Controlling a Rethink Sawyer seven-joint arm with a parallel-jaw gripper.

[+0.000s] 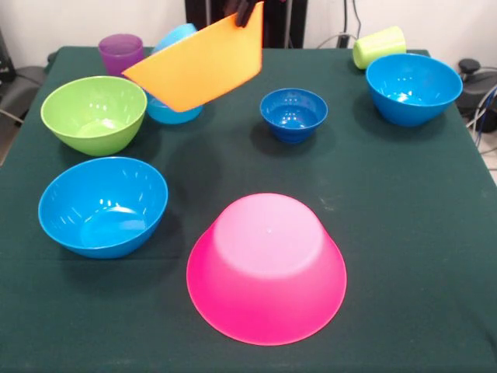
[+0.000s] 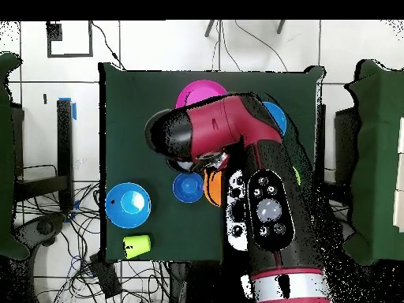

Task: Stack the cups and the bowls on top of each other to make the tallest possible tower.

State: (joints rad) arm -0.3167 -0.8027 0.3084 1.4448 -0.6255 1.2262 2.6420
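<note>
Early in task, no tower yet. Big pink bowl (image 1: 266,268) upside down on counter (image 1: 404,233), lower centre of front view, nothing on it. Big orange bowl (image 1: 200,64) tilted in air at upper centre, gripper (image 1: 247,11) at its top rim, jaws apparently clamped on rim. Small dark-blue bowl (image 1: 293,113), green bowl (image 1: 94,113), two medium blue bowls (image 1: 102,206) (image 1: 414,88), purple cup (image 1: 121,53), yellow-green cup (image 1: 379,46) all loose, unstacked. Yellow-green cup lying on side. No readable writing or brands

Bright, even light from above; white glare spots inside green bowl (image 1: 94,113) and blue bowls; soft shadow on tablecloth (image 1: 404,233) toward 3 o'clock of pink bowl (image 1: 266,268); front view slightly soft.
</note>
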